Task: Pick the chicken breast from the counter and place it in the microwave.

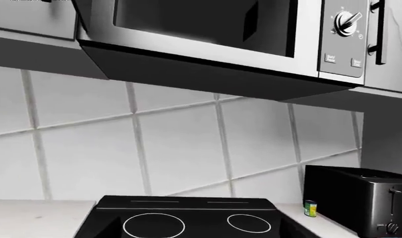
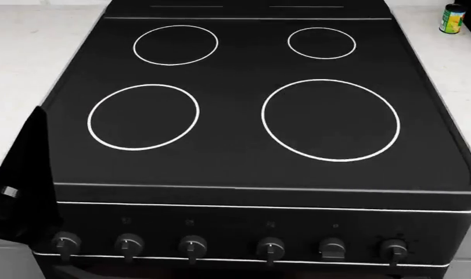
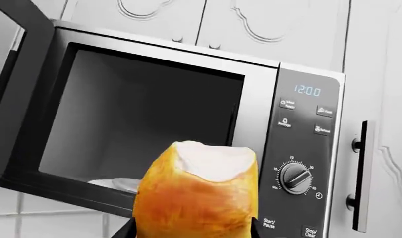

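In the head view a dark, draped part of the left arm (image 2: 22,180) hangs at the front left corner of the glossy black stovetop (image 2: 243,104) with its four white rings; the left pincer's dark fingertips show at the bottom of the left wrist view, wide apart. Off-white, faintly speckled stone-look table (image 2: 26,64) lies to the left of the stovetop and again in a strip to its right, where a small yellow-green can (image 2: 452,18) stands near the stovetop's far right corner. A row of dark round knobs (image 2: 193,244) runs along the stovetop's front panel. The left wrist view looks across the back of the stovetop at a wall of large pale tiles (image 1: 181,144), with the can just beside a black toaster (image 1: 359,198) on the table to the right of the stovetop. Above the stovetop hangs the stainless-steel microwave (image 3: 187,99) with a dark cavity; the right wrist view shows its door (image 3: 9,74) swung open at the left edge, a pale turntable plate (image 3: 118,184) on the cavity floor, and at the right a control panel with a lit clock reading 12:00 (image 3: 307,90) and a round dial (image 3: 297,177). The smooth golden-orange chicken breast (image 3: 197,198), pale whitish end up, is off the table, gripped by the right pincer (image 3: 191,230), whose dark fingertips (image 3: 125,229) show at either side of its lower part, held in front of the microwave's open cavity and not yet inside.
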Controlling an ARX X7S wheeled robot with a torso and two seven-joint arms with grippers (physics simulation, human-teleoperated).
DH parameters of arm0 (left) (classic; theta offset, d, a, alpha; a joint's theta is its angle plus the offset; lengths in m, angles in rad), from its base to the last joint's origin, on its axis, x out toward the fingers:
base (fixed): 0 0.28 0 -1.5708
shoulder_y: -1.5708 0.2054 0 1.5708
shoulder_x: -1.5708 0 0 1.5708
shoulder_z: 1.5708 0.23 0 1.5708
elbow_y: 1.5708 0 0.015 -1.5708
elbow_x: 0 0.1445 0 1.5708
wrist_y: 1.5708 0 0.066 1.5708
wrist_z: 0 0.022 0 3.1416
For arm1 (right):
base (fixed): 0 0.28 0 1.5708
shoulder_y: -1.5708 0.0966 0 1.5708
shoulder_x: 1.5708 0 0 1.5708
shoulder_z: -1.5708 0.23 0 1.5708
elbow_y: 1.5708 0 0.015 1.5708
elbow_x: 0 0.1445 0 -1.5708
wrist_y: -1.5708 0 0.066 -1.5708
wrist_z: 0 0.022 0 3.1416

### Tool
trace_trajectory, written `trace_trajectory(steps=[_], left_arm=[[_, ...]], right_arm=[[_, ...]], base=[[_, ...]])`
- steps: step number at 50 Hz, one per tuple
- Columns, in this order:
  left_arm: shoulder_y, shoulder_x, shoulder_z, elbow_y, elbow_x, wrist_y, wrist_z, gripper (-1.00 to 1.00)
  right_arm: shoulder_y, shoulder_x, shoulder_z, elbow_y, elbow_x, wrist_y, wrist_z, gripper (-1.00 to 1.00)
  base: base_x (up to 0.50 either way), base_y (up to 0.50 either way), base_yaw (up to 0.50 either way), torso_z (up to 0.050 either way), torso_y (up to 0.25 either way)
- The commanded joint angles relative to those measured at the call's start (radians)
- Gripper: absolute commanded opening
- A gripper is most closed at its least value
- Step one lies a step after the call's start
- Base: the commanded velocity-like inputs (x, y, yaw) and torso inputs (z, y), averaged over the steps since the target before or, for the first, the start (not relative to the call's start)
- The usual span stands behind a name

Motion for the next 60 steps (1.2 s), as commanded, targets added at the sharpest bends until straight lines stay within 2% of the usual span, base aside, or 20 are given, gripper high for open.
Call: trace_trajectory(steps=[1, 11, 16, 41, 45, 47, 50, 51, 60], left_arm=[[0.006, -0.004, -0.011, -0.004, -0.004, 0.015, 0.002, 1.0], [0.021, -0.001, -0.008, -0.015, 0.014, 0.036, 0.018, 1.0], [0.033, -0.006, -0.015, -0.015, 0.015, 0.046, 0.022, 1.0], [0.028, -0.037, -0.038, 0.009, -0.045, 0.036, -0.005, 1.0], [0.026, -0.047, -0.049, 0.012, -0.061, 0.037, -0.007, 1.0], [0.025, -0.053, -0.056, 0.014, -0.068, 0.038, -0.009, 1.0], [0.02, -0.059, -0.068, 0.014, -0.086, 0.041, -0.012, 1.0], [0.017, -0.061, -0.071, 0.012, -0.092, 0.042, -0.013, 1.0], [-0.019, -0.059, -0.079, -0.016, -0.103, 0.053, 0.003, 1.0]], right_arm=[[0.212, -0.106, -0.166, 0.315, -0.291, -0.144, -0.281, -1.0], [0.216, -0.203, -0.133, 0.489, -0.475, -0.201, -0.416, -1.0], [0.21, -0.225, -0.124, 0.496, -0.544, -0.209, -0.449, -1.0], [0.188, -0.234, -0.07, 0.453, -0.616, -0.172, -0.449, -1.0], [0.216, -0.261, -0.055, 0.549, -0.648, -0.188, -0.458, -1.0], [0.219, -0.325, 0.059, 0.618, -0.828, -0.168, -0.546, -1.0], [0.219, -0.451, 0.345, 0.724, -1.266, -0.148, -0.726, -1.0], [0.219, -0.467, 0.38, 0.759, -1.326, -0.158, -0.736, -1.0], [0.219, -0.468, 0.387, 0.835, -1.245, -0.122, -0.59, -1.0]], base=[[0.0, 0.0, 0.0, 0.0, 0.0], [0.0, 0.0, 0.0, 0.0, 0.0], [0.0, 0.0, 0.0, 0.0, 0.0], [0.0, 0.5, 0.0, 0.0, 0.0], [0.0, 0.12, 0.0, 0.0, 0.0], [0.0, 0.0, 0.0, 0.0, 0.0], [0.0, 0.0, 0.0, 0.005, 0.0], [0.0, 0.0, 0.0, 0.0, 0.0], [0.0, 0.0, 0.0, 0.0, 0.0]])
